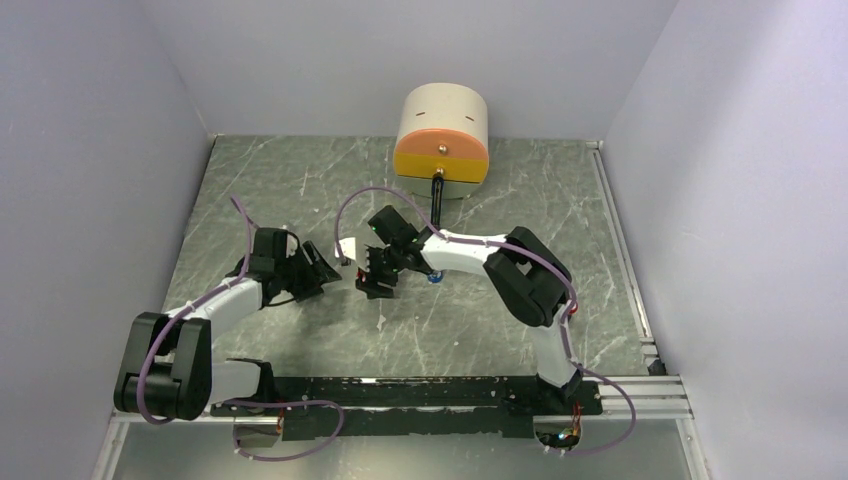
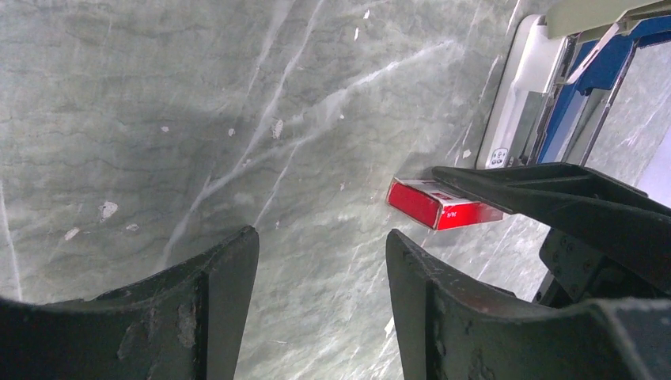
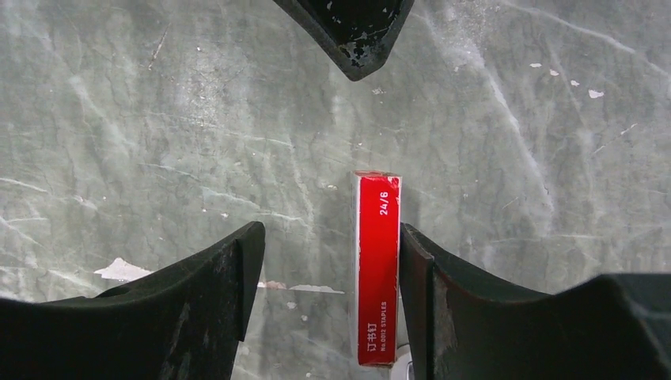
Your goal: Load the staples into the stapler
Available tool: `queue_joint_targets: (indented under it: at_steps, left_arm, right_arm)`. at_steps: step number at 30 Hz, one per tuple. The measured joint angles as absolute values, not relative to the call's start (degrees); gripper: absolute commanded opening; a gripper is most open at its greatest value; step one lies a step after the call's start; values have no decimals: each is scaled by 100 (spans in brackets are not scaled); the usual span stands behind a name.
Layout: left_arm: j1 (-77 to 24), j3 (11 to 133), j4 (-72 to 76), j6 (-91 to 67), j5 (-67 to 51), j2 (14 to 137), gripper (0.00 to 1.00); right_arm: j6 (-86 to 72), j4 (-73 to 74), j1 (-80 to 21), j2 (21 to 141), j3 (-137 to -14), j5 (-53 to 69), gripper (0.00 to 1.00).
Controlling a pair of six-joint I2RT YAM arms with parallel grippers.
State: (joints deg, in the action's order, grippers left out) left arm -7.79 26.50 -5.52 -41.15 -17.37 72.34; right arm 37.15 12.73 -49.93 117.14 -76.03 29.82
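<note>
The small red-and-white staple box lies on the marble table, between my right gripper's open fingers and against the right finger. It also shows in the left wrist view, partly under my right gripper's black finger. The stapler, white with a blue inner part and hinged open, lies just beyond the box. Only its blue end shows from above. My right gripper hangs low over the box. My left gripper is open and empty, just left of the box. No loose silvery staples are in view.
A beige cylinder with an orange face stands at the back middle. Grey walls close in the left, back and right. A metal rail runs along the right edge and a black strip along the front.
</note>
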Motion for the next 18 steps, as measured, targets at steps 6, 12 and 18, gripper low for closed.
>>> queue_joint_targets:
  at_steps: [6,12,18]
  left_arm:
    - [-779,2650,-558,-4084,-1739,7231,64]
    - [-779,2628,-550,-4071,-1739,7231,64]
    - [-779,2615,-534,-4047,-1743,7227,64]
  right_arm:
    - [3642,1273,-4993,11389,-7437,2943,61]
    - [3581,1271,-4993,11059,-7255,3048,54]
    - [3583,1380,-4993,11061,-7249,3129,49]
